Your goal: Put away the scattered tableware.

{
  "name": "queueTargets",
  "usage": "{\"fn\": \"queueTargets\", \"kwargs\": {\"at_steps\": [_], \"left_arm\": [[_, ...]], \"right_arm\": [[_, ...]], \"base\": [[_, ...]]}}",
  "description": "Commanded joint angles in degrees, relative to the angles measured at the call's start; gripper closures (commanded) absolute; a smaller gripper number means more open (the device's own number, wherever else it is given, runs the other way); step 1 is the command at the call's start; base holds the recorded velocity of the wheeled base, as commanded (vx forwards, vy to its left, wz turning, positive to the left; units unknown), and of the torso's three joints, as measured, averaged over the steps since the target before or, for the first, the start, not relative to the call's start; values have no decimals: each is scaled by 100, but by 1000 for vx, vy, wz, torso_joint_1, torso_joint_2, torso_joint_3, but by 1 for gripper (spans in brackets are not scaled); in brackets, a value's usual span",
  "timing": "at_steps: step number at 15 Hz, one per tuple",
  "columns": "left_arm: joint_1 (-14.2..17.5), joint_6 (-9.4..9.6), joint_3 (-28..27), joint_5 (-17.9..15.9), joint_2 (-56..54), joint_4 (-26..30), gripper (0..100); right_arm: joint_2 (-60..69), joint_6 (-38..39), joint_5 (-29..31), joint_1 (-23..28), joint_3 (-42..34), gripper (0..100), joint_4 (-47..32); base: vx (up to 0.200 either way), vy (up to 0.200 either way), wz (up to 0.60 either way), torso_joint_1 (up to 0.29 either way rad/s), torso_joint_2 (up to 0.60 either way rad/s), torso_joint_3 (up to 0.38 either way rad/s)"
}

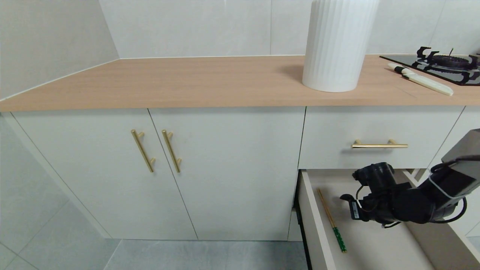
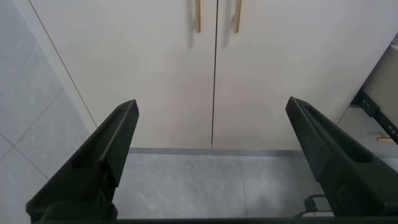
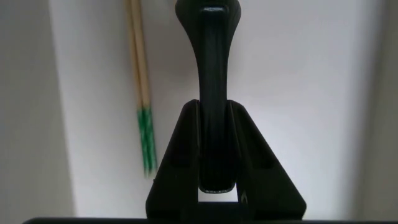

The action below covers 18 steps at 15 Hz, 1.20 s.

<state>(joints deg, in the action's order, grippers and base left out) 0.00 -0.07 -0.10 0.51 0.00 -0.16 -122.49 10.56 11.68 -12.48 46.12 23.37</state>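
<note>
Right gripper (image 3: 214,111) jaws pinching black handle (image 3: 211,50), maybe spoon, left gripper (image 2: 211,107) spread

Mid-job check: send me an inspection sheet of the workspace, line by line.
Surface: wooden counter; open drawer below it.
Job's things: chopsticks lying in the drawer; black utensil held over the drawer; knife on the counter.
Clutter: white ribbed cylinder on the counter.
Pincers: right pincer shut on the black utensil; left pincer open, facing the cabinet doors.
Cables: black cable looped at the right arm.
Surroundings: hob, tiled wall, tiled floor.
</note>
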Motion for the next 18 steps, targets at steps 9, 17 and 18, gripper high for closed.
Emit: {"fn": "queueTargets", "kwargs": {"at_steps": [9, 17, 18], "left_arm": [[0, -1, 1, 2, 9, -2, 0], [0, -1, 1, 2, 9, -2, 0], [0, -1, 1, 2, 9, -2, 0]], "right_arm": [[-917, -1, 1, 132, -129, 100, 669], [-636, 8, 1, 141, -138, 0, 678], [-398, 8, -8, 202, -173, 0, 678]], "base": [[0, 0, 0, 0, 0, 0], [0, 0, 0, 0, 0, 0], [0, 0, 0, 0, 0, 0]]}}
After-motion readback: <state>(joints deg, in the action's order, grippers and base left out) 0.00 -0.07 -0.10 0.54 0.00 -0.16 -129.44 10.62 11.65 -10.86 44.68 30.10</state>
